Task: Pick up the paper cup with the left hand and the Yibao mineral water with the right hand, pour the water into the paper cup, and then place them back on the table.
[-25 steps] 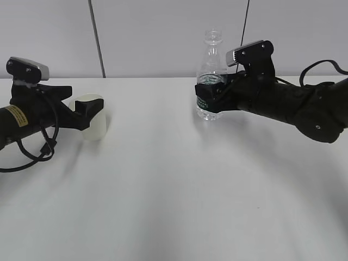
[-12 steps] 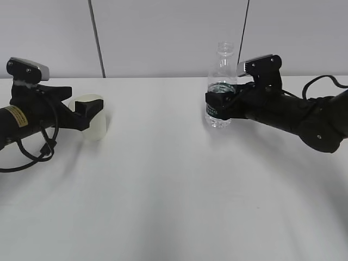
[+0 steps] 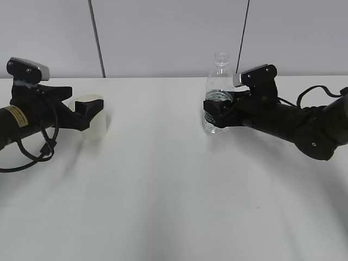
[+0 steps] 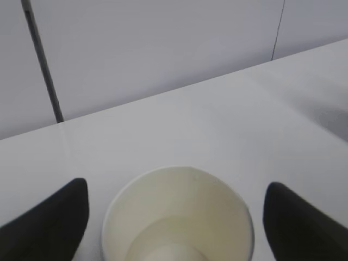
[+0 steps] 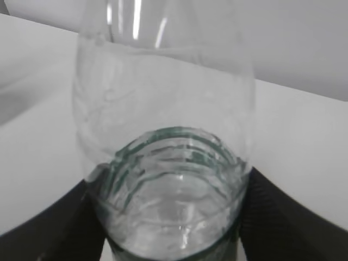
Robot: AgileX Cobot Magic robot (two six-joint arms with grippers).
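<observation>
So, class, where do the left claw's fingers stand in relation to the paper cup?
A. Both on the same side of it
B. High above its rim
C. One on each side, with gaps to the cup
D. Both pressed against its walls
C: in the left wrist view the left claw's fingers flank the paper cup, with white table showing in each gap.

Paper cup [image 4: 176, 217] base cut off by wrist frame edge; Yibao mineral water [image 3: 218, 98] label mostly hidden behind right hand [image 3: 216, 112]; print illegible.
</observation>
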